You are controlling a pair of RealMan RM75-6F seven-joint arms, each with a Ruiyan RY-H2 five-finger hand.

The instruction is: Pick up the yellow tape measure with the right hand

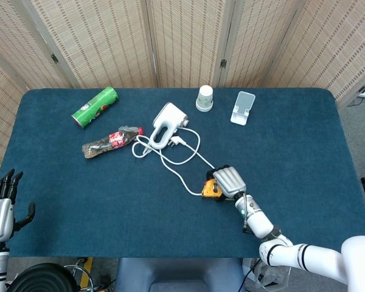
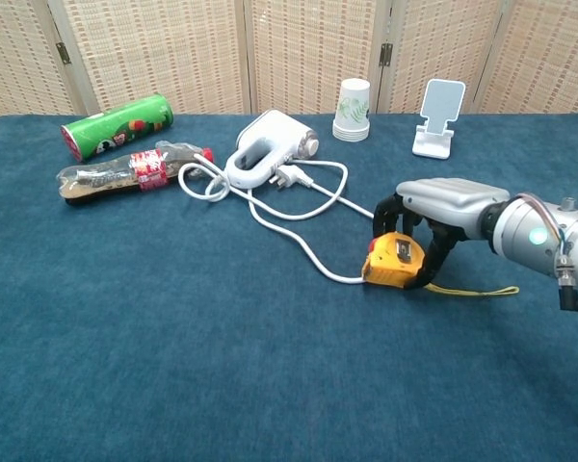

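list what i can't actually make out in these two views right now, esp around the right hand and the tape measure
- Grip: the right hand is around the tape measure, which sits on the table; whether the fingers press it is unclear.
- Head view: the hand covers part of the tape measure.
- Left hand: cut by the head view's edge, absent from the chest view.
- Bottle and green can labels: too small to read.

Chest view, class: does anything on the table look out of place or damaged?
The plastic bottle lies on its side, crumpled, beside the green can. The appliance's white cord sprawls loose, looping behind the yellow tape measure.
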